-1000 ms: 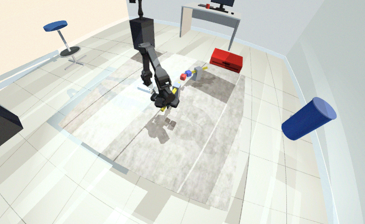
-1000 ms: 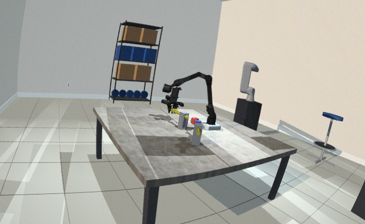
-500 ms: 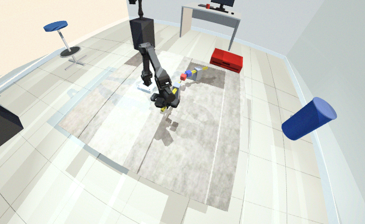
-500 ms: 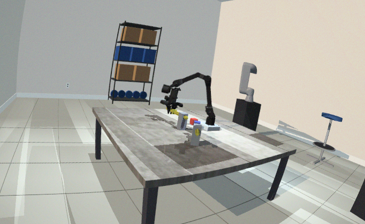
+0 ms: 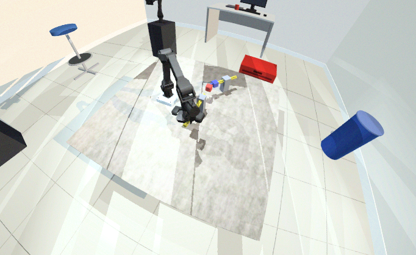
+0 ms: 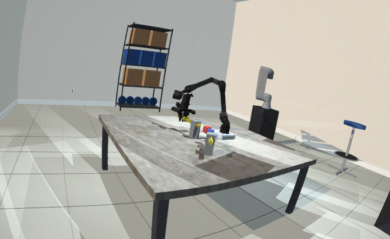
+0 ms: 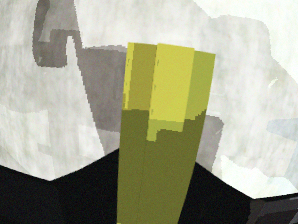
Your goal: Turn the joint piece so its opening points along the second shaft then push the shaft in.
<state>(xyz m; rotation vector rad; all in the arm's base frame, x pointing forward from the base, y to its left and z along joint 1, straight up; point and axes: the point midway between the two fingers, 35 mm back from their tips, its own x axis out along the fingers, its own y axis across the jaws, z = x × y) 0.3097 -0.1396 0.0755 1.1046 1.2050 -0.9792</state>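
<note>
The second shaft (image 5: 199, 104) (image 6: 187, 119) (image 7: 170, 85) is yellow and runs through the second grey block (image 5: 202, 99) (image 6: 193, 130). My gripper (image 5: 189, 121) (image 6: 180, 119) (image 7: 151, 154) is shut on this shaft, near its outer end, away from the joint. The first yellow shaft (image 5: 233, 77) (image 6: 210, 140) passes through the first grey block (image 5: 224, 85) (image 6: 209, 147). On its end sit a blue hinge part (image 5: 215, 83) (image 6: 210, 130) and the red square joint piece (image 5: 208, 87) (image 6: 206, 129). The red piece stands apart from the second block. Its opening is too small to make out.
The arm's white base plate (image 5: 166, 100) (image 6: 226, 136) stands on the table (image 6: 155, 166) beside the blocks. A red toolbox (image 5: 257, 69) and a blue cylinder (image 5: 350, 136) stand away from the work. A shelf rack (image 6: 143, 86) stands at the back wall.
</note>
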